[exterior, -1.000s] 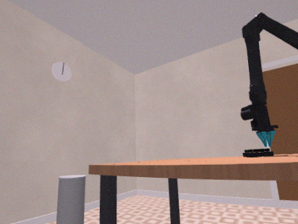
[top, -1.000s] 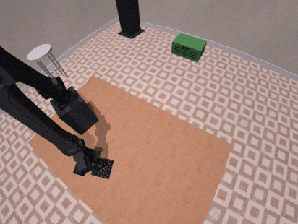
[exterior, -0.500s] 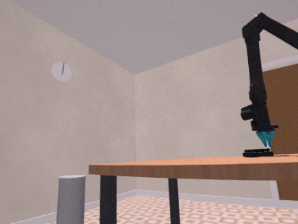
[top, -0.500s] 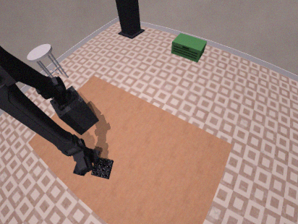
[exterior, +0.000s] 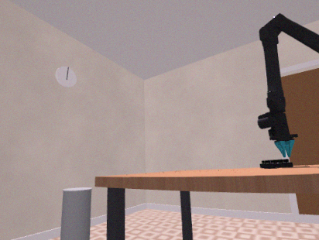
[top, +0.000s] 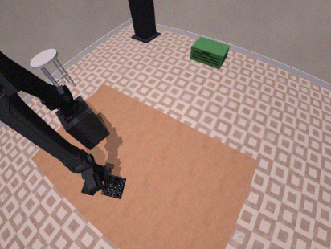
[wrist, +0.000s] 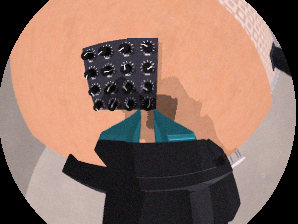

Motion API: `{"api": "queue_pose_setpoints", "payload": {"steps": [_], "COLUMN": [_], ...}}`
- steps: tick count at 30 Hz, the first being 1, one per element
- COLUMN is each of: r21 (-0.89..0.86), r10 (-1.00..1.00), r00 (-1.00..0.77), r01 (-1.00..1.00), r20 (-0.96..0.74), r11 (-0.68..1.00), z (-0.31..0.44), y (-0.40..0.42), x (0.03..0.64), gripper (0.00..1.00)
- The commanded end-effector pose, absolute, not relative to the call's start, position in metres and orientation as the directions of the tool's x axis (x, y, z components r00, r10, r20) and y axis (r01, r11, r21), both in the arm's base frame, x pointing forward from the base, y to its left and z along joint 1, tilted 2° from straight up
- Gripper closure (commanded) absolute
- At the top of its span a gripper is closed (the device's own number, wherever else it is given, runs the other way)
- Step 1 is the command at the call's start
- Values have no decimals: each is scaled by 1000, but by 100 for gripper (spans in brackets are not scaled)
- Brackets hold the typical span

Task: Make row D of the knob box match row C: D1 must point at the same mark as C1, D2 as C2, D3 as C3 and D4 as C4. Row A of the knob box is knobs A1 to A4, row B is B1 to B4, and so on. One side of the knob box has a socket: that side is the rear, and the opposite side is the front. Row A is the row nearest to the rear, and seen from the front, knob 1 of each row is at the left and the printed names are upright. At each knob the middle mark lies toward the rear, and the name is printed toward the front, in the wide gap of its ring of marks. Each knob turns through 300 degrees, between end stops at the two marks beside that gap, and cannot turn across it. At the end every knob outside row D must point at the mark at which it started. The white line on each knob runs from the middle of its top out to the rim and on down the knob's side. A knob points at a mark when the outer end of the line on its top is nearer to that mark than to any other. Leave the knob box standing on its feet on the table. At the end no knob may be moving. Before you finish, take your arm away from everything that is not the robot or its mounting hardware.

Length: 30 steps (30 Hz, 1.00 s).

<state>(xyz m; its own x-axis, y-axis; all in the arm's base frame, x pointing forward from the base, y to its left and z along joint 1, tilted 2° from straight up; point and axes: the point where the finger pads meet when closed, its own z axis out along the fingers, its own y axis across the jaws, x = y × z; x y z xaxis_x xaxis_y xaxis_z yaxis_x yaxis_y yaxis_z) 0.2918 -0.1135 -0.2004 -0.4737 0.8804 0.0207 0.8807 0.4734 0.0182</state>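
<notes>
The knob box [top: 113,187] [exterior: 276,164] [wrist: 121,75] is a small flat black square with a grid of knobs that have white lines. It stands on the orange table [top: 181,161] [exterior: 193,180] [wrist: 200,43] near the table's left front edge. My gripper [exterior: 286,154] [wrist: 147,113] has teal fingers and points straight down over a corner knob [wrist: 148,103] of the box. The fingertips hang just above that knob with a narrow gap between them, and nothing is in the gap. The knob names and marks are too small to read.
The arm's black base block [top: 82,126] sits on the table behind the box. A green crate [top: 210,52], a white stool [top: 44,58] and a black pillar [top: 142,20] stand on the floor. A grey cylinder [exterior: 76,213] stands beside the table.
</notes>
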Motion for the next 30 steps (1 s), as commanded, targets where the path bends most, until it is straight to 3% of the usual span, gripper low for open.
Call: {"api": "queue_pose_setpoints", "payload": {"steps": [1,30], "r21": [21,25], "r10": [881,879], "r00": [-474,-476], "r01": [881,879], "r20": [13,9], "r11": [473,476], "z": [-204,-218], "y": [-112,-112], "x": [296,298], "gripper": [82,82]}}
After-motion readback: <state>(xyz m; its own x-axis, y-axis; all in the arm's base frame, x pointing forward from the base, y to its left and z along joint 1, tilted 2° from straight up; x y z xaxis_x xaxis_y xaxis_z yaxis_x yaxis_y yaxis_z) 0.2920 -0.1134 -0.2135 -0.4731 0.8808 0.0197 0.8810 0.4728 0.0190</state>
